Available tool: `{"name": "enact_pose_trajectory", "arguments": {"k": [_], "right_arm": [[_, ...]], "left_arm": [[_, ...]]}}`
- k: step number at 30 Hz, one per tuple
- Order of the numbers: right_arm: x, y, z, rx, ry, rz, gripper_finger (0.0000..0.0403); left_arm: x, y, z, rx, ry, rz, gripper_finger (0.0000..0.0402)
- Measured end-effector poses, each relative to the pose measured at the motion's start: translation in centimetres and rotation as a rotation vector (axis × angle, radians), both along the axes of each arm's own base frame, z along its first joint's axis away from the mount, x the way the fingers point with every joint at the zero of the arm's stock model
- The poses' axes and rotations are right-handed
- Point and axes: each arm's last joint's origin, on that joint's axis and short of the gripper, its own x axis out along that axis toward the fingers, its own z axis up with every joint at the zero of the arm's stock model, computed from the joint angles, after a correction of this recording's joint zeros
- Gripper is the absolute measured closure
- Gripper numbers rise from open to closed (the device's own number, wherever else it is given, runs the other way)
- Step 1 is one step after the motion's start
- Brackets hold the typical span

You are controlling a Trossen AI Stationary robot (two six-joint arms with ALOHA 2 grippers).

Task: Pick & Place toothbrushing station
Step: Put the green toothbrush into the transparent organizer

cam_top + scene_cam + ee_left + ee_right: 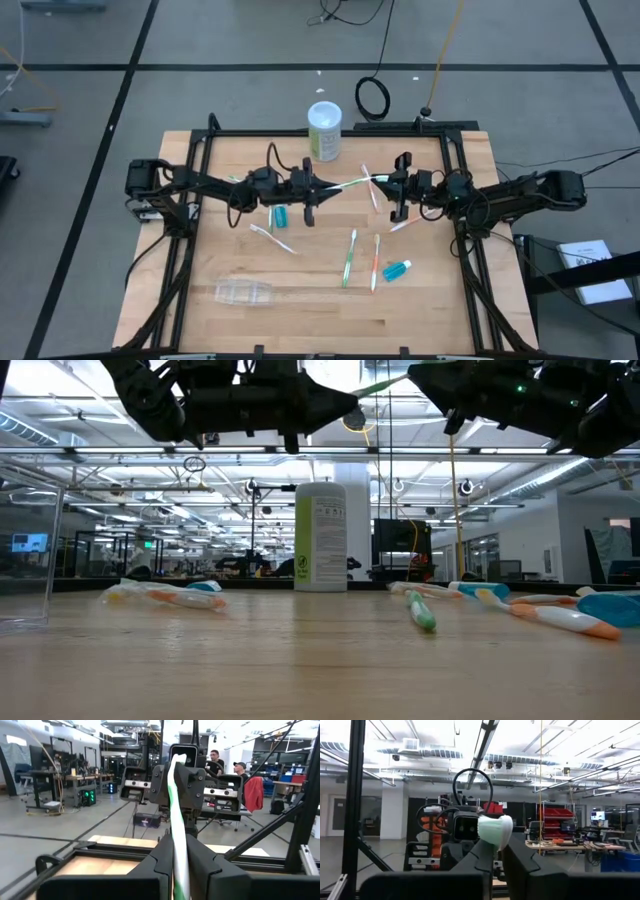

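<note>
Above the counter both tools, left and right, clenched one green toothbrush; only one should let go, slowly.

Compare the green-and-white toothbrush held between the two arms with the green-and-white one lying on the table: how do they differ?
The held toothbrush is raised off the table, running sideways, each end gripped by the left end effector and the right end effector. The lying toothbrush rests on the table, untouched, pointing front to back. Both are thin, green and white.
</note>
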Motion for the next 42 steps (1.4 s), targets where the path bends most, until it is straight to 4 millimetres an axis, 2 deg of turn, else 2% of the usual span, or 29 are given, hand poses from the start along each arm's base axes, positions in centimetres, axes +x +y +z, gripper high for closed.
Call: {"name": "enact_pose_trajectory", "arguments": {"k": [3, 6, 12, 17, 24, 28, 36, 42], "right_arm": [[0.0, 0.0, -0.1, -0.001, 0.005, 0.003, 0.0388], [0.0, 0.0, 0.2, 0.004, -0.01, 0.002, 0.0389], [1.5, -0.2, -0.5, 0.055, 0.188, 0.011, 0.039], [3.1, -0.4, -0.6, 0.079, 0.42, 0.009, 0.039], [3.5, -0.2, -0.4, 0.097, 0.491, 0.101, 0.039], [3.5, -0.2, -0.5, 0.097, 0.498, 0.115, 0.039], [3.5, -0.2, -0.5, 0.098, 0.5, 0.115, 0.039], [3.5, -0.2, -0.6, 0.099, 0.505, 0.115, 0.039]], "left_arm": [[0.1, -0.2, -0.5, -0.056, 0.055, -0.009, 0.0354], [0.1, -0.2, -1.8, -0.154, 0.174, -0.003, 0.0331], [-0.2, 0.1, -3.7, -0.249, 0.356, 0.124, 0.0282], [-0.3, 0.1, -4.0, -0.251, 0.393, 0.124, 0.0234], [-0.1, -0.2, -3.7, -0.252, 0.381, 0.026, 0.0178], [0.8, -0.5, -2.2, -0.222, 0.361, 0.012, 0.0174], [2.6, -1.0, 1.1, -0.093, 0.351, -0.014, 0.0204], [3.1, -1.0, 2.3, -0.075, 0.32, -0.015, 0.0224]]}}
